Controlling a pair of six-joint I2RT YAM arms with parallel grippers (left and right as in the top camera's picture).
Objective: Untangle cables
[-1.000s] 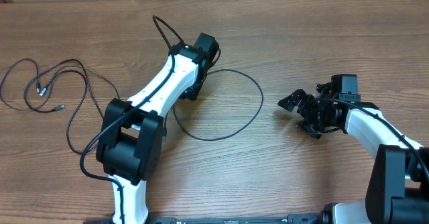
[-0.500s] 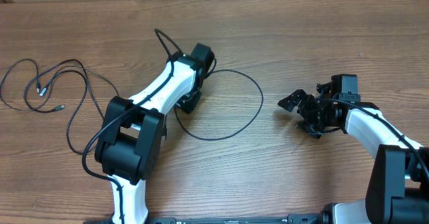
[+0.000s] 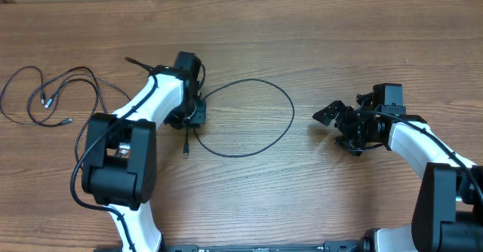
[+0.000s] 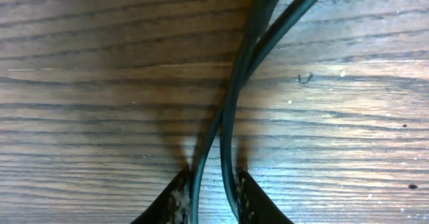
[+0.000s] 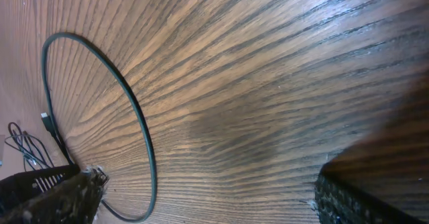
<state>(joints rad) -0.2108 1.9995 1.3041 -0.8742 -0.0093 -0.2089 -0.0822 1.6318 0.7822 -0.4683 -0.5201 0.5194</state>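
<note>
One black cable (image 3: 290, 109) lies in a wide loop at the table's middle. Its left strands run under my left gripper (image 3: 189, 118), and a plug end (image 3: 186, 150) pokes out just below it. In the left wrist view two strands of this cable (image 4: 231, 123) cross and pass between the fingertips (image 4: 175, 198), each strand against a finger's inner face. My left gripper (image 4: 213, 198) is closing on them. The other cables (image 3: 53, 93) lie bunched at far left. My right gripper (image 3: 338, 127) stands open right of the loop (image 5: 144, 143), with nothing between its fingers (image 5: 50, 197).
The wooden table (image 3: 339, 48) carries nothing else. The left arm's white link (image 3: 143, 105) stretches between the bunch and the loop. The right arm (image 3: 411, 139) comes in from the lower right corner.
My left gripper has opened, shifted left and a little toward the front, and begun closing on the loop's left strands. The plug end now shows below it. The right arm has not moved.
</note>
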